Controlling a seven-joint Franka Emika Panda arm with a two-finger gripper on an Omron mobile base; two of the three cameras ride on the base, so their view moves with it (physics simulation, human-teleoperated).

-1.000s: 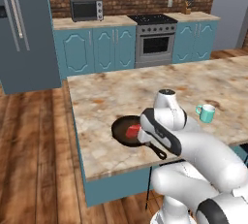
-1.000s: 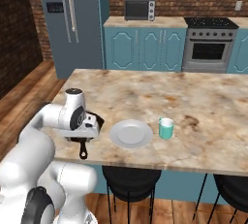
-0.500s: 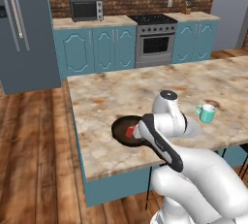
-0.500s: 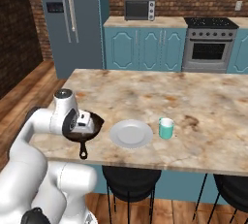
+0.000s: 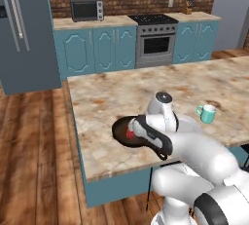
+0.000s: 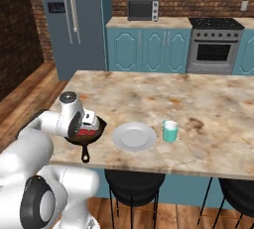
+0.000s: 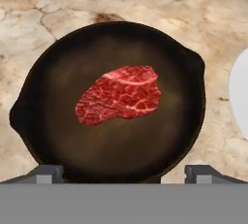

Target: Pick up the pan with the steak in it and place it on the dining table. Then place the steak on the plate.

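The black pan (image 7: 111,136) rests on the dining table (image 7: 48,5) near its front edge, with the red steak (image 7: 118,94) lying in its middle. My gripper (image 7: 125,174) hovers just above the pan's near rim, open, its fingertips (image 7: 46,172) wide apart with nothing between them. From the right base view my gripper (image 6: 88,123) hangs over the pan (image 6: 99,133), where part of the steak (image 6: 87,133) shows. The pale plate (image 6: 134,137) lies just right of the pan, bare; its edge (image 7: 240,92) shows in the hand view. From the left, my hand (image 5: 136,130) covers part of the pan (image 5: 120,129).
A teal mug (image 6: 170,131) stands right of the plate. The table's front edge (image 6: 149,166) runs close below the pan's handle (image 6: 87,154), with stools (image 6: 131,183) under it. Bare marbled top (image 5: 107,97) stretches behind the pan. Stove (image 5: 154,39) and wall counters stand far back.
My hand has stayed over the pan while the arm's upper links have shifted behind it. Pan, steak, plate and mug lie where they were.
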